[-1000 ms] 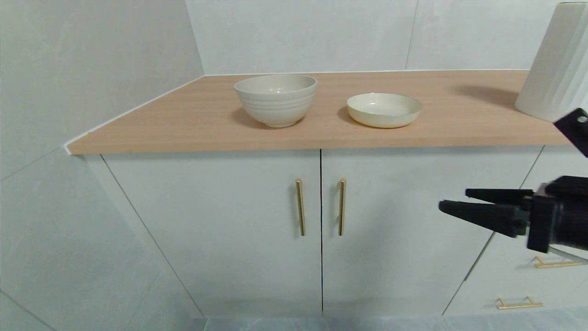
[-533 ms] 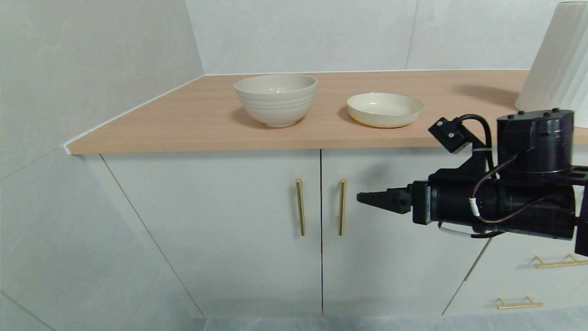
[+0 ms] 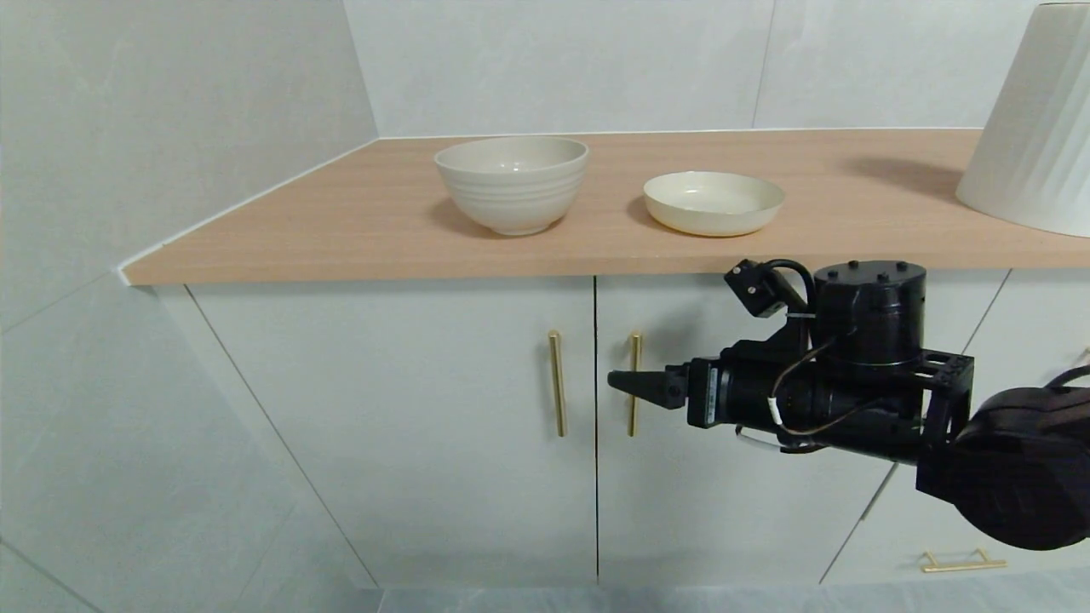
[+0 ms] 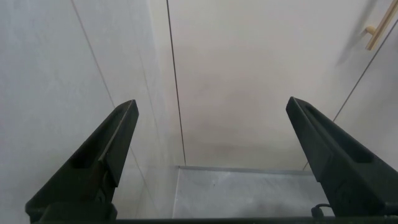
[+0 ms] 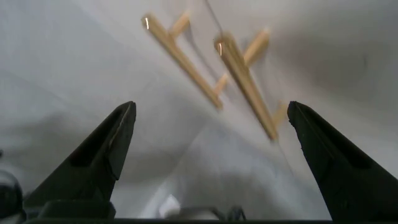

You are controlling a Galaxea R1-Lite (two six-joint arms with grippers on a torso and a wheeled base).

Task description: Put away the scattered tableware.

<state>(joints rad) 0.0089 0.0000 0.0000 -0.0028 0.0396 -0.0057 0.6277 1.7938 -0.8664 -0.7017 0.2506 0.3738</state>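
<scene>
The bowl and the shallow dish are being carried, apart, by the wooden table. The right pincer is being held spread open at a gold door handle. The left pincer is also being held open.

Head looks down at cabinet, right wrist near shared handles
</scene>
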